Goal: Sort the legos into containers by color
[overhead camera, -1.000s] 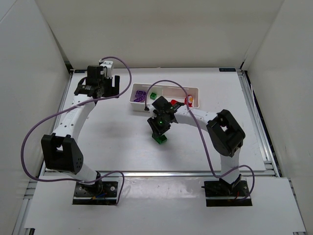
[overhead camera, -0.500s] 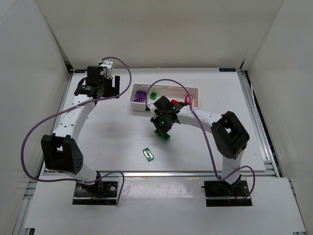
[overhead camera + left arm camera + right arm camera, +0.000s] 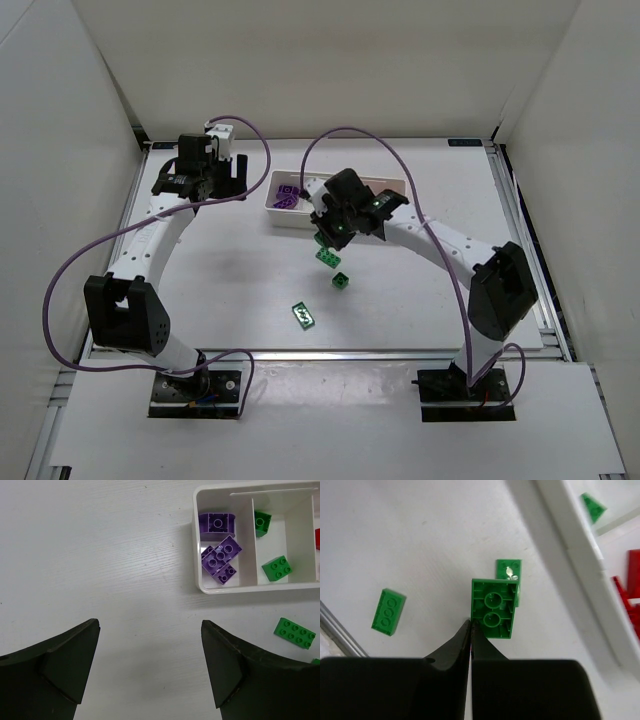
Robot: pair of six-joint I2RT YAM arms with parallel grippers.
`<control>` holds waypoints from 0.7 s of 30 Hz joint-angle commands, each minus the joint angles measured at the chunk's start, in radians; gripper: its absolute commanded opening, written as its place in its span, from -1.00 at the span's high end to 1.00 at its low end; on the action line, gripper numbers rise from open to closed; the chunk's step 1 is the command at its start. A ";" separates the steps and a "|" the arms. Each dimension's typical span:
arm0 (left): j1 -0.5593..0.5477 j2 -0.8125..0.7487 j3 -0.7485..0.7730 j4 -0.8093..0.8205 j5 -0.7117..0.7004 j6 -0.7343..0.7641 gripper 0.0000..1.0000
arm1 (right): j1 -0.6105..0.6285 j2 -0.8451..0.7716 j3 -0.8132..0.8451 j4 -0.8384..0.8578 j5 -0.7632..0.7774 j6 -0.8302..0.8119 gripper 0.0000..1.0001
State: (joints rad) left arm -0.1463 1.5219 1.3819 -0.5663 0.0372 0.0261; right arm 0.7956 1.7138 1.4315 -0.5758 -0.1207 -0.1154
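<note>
One green brick (image 3: 493, 608) hangs by its corner in the shut right pincer (image 3: 470, 623) and may slip short of the tray (image 3: 565, 535).

You have the tray (image 3: 195, 540) far and central on the surface (image 3: 220, 290), with legos (image 3: 220, 555) in each compartment. Before it lie two loose legos (image 3: 303, 314), and a third lego (image 3: 327, 257) is between them and the tray.

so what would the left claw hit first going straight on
Probably the bare white tabletop, just left of the long white plastic tray; nothing shows inside the open left claw.
</note>
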 commanded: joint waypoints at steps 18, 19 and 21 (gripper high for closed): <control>0.013 -0.055 0.060 -0.075 0.144 0.017 -0.99 | -0.237 0.535 0.737 0.031 -0.054 -0.018 1.00; 0.014 -0.058 0.055 -0.079 0.161 0.024 -0.99 | -0.239 0.558 0.744 0.031 -0.060 -0.020 1.00; 0.014 -0.060 0.049 -0.093 0.222 0.052 -0.99 | -0.236 0.578 0.759 0.022 -0.083 -0.017 1.00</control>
State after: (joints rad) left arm -0.1387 1.5089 1.4036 -0.6186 0.1493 0.0444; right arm 0.5499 2.2829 2.1235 -0.5434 -0.1493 -0.1349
